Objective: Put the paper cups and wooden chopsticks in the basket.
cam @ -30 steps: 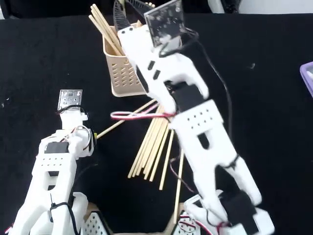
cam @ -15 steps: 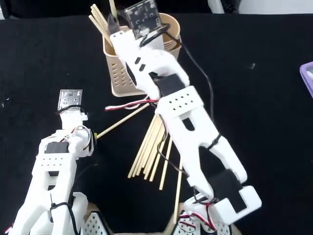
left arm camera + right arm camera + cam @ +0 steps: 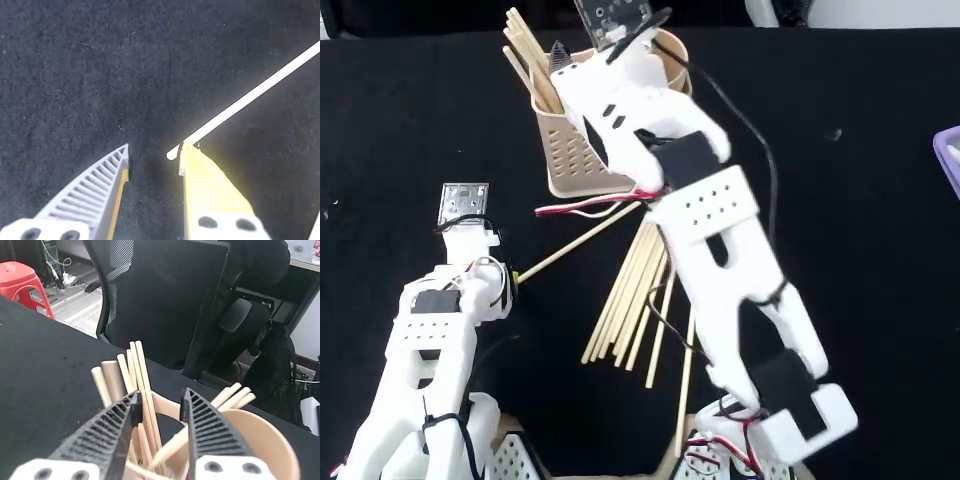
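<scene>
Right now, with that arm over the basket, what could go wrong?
1. The right gripper is open close above the chopsticks standing in the basket; dipping lower could knock them out or tip it.
2. The loose chopsticks lie partly under that arm, so swinging back might scatter them.
3. The left gripper sits beside the end of a lone chopstick; a nudge could roll it away.

My left arm (image 3: pixel 430 345), lower left of the high view, and right arm (image 3: pixel 720 260), centre, are white shells with black servos (image 3: pixel 685 160) and red, white and black cables (image 3: pixel 585 207). My left gripper (image 3: pixel 152 150) has one grey ribbed jaw, one yellow; my right gripper (image 3: pixel 160 395) has black ribbed jaws.
</scene>
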`<state>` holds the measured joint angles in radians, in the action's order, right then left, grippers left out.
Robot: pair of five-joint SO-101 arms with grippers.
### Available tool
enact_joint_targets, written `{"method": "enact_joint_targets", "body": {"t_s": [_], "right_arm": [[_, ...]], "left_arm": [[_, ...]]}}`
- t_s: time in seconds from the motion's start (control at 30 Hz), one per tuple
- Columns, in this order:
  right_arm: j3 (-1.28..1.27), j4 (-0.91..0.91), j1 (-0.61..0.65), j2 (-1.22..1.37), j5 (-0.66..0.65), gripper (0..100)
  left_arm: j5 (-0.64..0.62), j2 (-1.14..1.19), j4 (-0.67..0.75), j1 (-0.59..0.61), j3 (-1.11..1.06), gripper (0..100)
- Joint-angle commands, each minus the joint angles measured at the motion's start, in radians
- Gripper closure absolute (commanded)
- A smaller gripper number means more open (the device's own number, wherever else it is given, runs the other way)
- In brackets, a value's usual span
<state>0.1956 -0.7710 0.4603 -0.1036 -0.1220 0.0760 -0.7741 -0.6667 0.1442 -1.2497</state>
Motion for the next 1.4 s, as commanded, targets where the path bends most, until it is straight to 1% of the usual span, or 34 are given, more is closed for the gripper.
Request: {"method": "enact_joint_targets", "body": {"t_s": [0.0,0.13,0.33,0.5,0.6,0.67,0.73,0.83,0.9,0.97,1.07,1.1,1.23,1.37], "right_arm": [[0.130,-0.224,0.008,-0.136,0.006,86.1],[0.131,-0.419,-0.008,-0.236,0.005,86.1],[0.019,-0.549,-0.015,-0.340,0.012,86.0],[-0.189,-0.658,-0.015,-0.421,0.014,86.0],[-0.392,-0.661,-0.018,-0.481,0.012,86.0],[-0.553,-0.626,-0.051,-0.522,0.012,86.0],[-0.710,-0.551,-0.106,-0.556,0.005,86.0],[-0.924,-0.367,-0.192,-0.575,0.008,86.0],[-1.047,-0.239,-0.216,-0.565,0.012,85.9],[-1.130,-0.164,-0.213,-0.544,0.012,83.8],[-1.164,-0.150,-0.187,-0.495,0.015,76.4],[-1.165,-0.150,-0.187,-0.476,0.031,75.3],[-1.161,-0.137,-0.192,-0.383,0.091,77.0],[-1.150,-0.110,-0.193,-0.263,0.092,77.0]], "left_arm": [[-0.009,0.002,0.018,-0.004,0.010,83],[-0.009,0.002,0.018,-0.004,0.010,83],[-0.009,0.002,0.018,-0.004,0.010,83],[-0.009,0.002,0.018,-0.004,0.010,83],[-0.009,0.002,0.018,-0.004,0.010,83],[-0.009,0.002,0.018,-0.004,0.010,83],[-0.011,0.002,0.018,-0.004,0.010,83],[-0.011,0.002,0.018,-0.004,0.010,83],[-0.011,0.002,0.018,-0.004,0.010,83],[-0.009,0.002,0.029,-0.004,0.010,83],[-0.008,0.005,0.038,-0.004,0.008,83],[-0.008,0.005,0.038,-0.004,0.008,83],[-0.008,0.005,0.038,-0.004,0.008,83],[-0.008,0.005,0.038,-0.004,0.008,83]]}}
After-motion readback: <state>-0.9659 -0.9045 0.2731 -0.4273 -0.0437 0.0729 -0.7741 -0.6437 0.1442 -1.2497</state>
